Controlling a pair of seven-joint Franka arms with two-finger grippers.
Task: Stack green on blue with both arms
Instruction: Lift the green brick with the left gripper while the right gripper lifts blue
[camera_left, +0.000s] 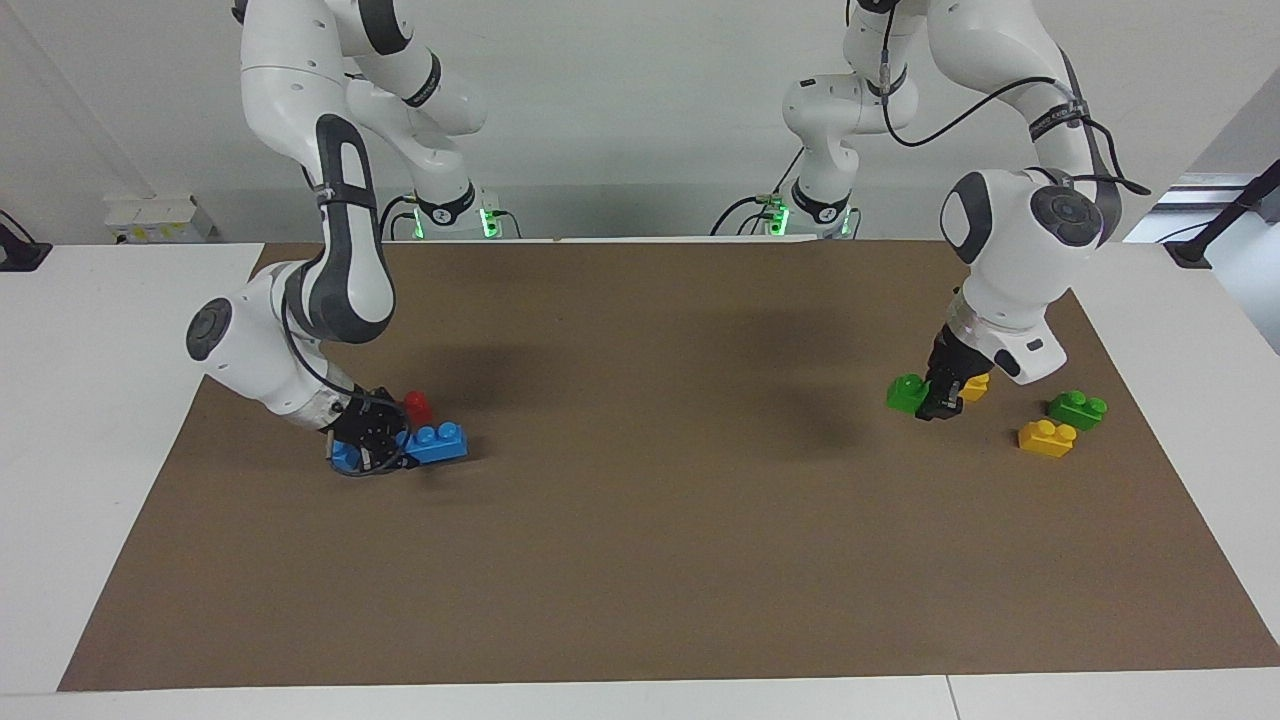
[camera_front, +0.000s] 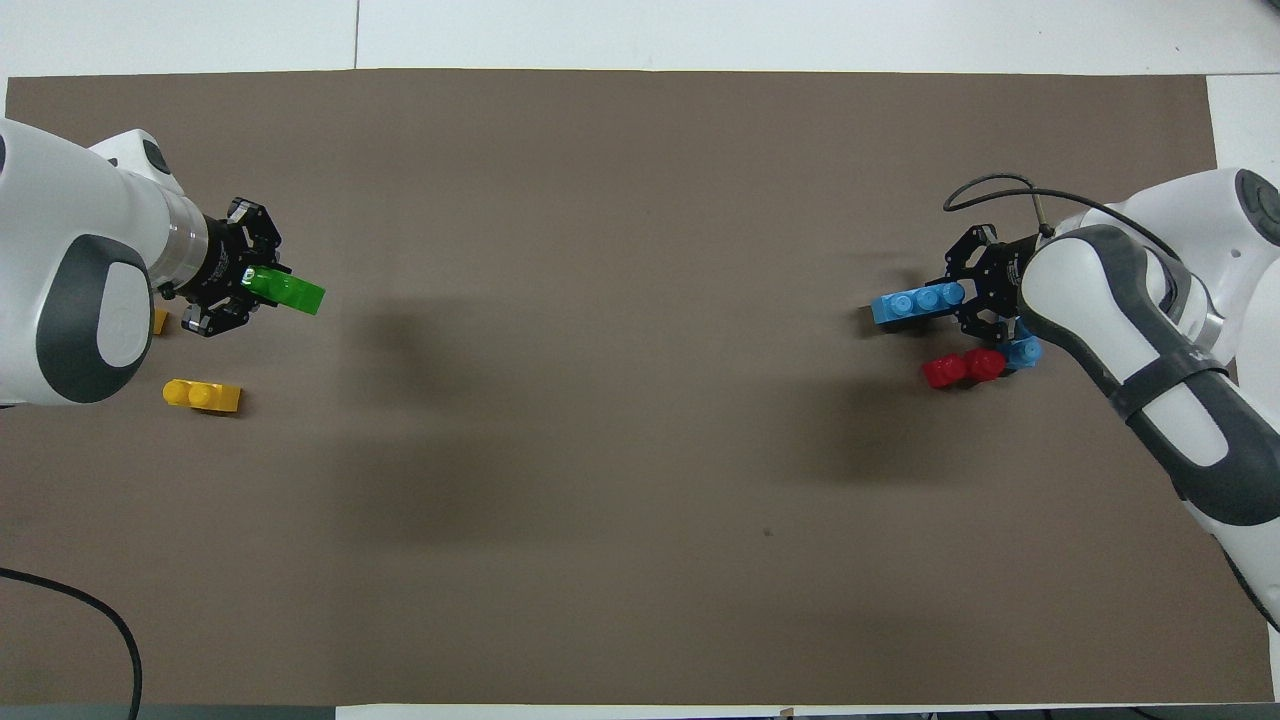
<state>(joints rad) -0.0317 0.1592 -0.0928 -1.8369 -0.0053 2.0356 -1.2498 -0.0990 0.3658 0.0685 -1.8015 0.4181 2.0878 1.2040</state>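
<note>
Facing view: green brick (camera_left: 908, 392) is clamped in the left gripper (camera_left: 940, 402), lifted over the brown mat (camera_left: 660, 560) near two yellow bricks. Overhead view: blue brick (camera_front: 915, 303) is pinched by the right gripper (camera_front: 965, 298), beside a red brick (camera_front: 962, 368).

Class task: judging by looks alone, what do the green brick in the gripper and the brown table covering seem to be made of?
Green brick, held by the left gripper: probably moulded plastic, with bright even colour and a smooth, slightly glossy face. Brown covering: looks like matte paper or card, flat and without shine, with straight cut edges.
</note>
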